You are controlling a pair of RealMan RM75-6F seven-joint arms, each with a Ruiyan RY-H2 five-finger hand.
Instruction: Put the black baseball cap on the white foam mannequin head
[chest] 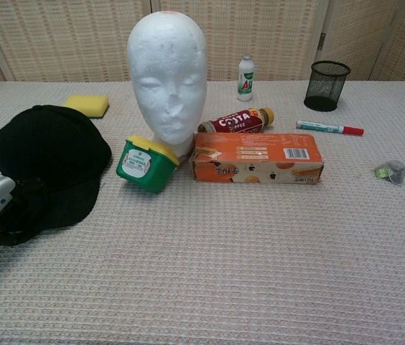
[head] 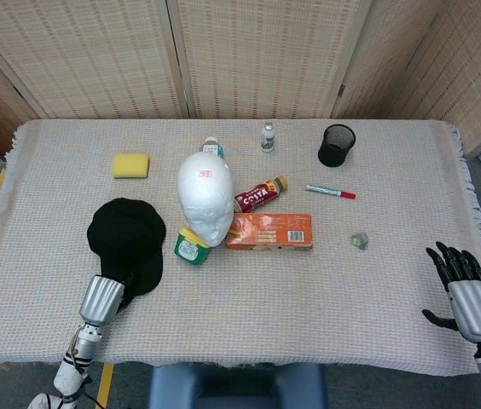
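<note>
On the table (head: 326, 290), the left hand (head: 101, 298) grips the cap (head: 125, 240) brim at lower left; the right hand (head: 471, 298) is held spread above the table, lower right.

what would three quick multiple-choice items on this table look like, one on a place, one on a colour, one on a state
1. Where does the green tub with the yellow lid stand?
A. beside the mesh pen cup
B. at the base of the white foam mannequin head, between it and the black baseball cap
C. on the orange box

2. What colour is the sponge?
A. yellow
B. blue
C. white

3. How is the right hand?
A. holding the marker
B. resting on the cap
C. open, fingers spread, holding nothing

Answers: 1 B, the chest view shows the tub against the head's base on the cap side. 2 A, both views show it yellow. 3 C, the head view shows it at the table's right edge, away from every object.
</note>
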